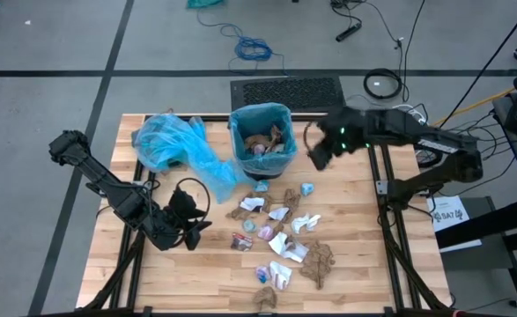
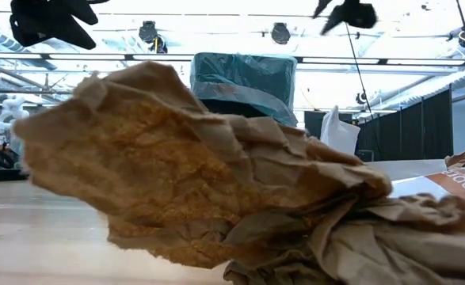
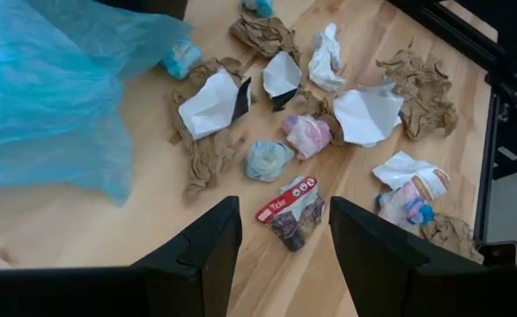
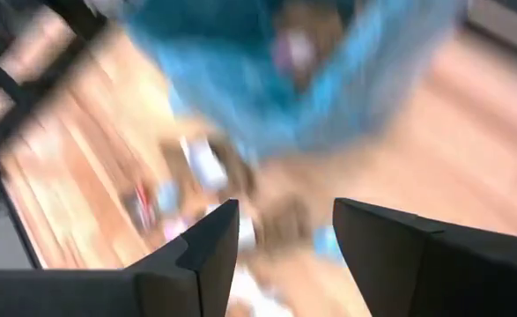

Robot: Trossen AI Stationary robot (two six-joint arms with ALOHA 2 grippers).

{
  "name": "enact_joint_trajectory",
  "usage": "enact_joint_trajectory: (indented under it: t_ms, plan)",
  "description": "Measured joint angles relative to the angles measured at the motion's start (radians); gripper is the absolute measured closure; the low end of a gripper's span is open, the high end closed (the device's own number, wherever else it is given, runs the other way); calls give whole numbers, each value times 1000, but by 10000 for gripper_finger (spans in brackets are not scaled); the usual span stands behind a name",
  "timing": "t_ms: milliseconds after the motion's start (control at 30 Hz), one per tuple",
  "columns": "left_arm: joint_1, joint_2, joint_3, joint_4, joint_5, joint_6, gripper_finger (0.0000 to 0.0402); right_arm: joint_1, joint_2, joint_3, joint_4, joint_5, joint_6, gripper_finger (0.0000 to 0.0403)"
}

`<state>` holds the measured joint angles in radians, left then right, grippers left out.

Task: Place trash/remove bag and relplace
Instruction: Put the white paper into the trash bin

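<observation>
Nearest scrap: a crumpled brown paper wad (image 2: 192,166), coarse and creased, at the worktop's (image 1: 108,264) near edge (it fills most of the low view).
Trash: the trash (image 1: 280,233) lies loose on the wooden slats between near edge and bin; I count roughly fifteen scraps, white and brown wads, a few pale blue and pink bits, and one printed wrapper (image 3: 291,210) with a red label.
My left gripper (image 1: 190,231): low over the worktop's left side, fingers (image 3: 210,246) partly open with nothing between them, the wrapper just ahead.
My right gripper (image 1: 315,157): raised beside the bin's right rim, fingers (image 4: 212,246) parted and empty.
Bin: one square bin (image 1: 262,139) at the far middle, lined with thin blue plastic folded over its rim; inside sit brown wads and a pinkish bit.
Spare bag: one loose blue plastic bag (image 1: 172,145), rumpled, just left of the bin.
</observation>
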<state>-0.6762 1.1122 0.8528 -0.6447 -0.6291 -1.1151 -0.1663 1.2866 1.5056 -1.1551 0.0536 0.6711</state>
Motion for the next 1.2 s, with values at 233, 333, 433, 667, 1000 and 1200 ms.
enact_joint_trajectory:
  t_ms: [233, 333, 433, 667, 1000, 1200]
  plan:
    - [0, 0, 0, 1, 24, 31, 224, 196, 2, -184, -26, -6, 315, 232]
    - [0, 0, 0, 1, 24, 31, 224, 259, 2, -299, 89, -19, 418, 232]
    - [0, 0, 0, 1, 36, 30, 224, 306, 4, -423, 252, -63, 510, 232]
    - [0, 0, 0, 1, 78, 31, 224, 391, 51, -644, 528, -55, 656, 232]
    - [0, 0, 0, 2, 103, 39, 224, 426, 287, -702, 727, -50, 651, 232]
    - [0, 0, 0, 4, 132, 83, 224, 432, 408, -688, 774, -32, 683, 302]
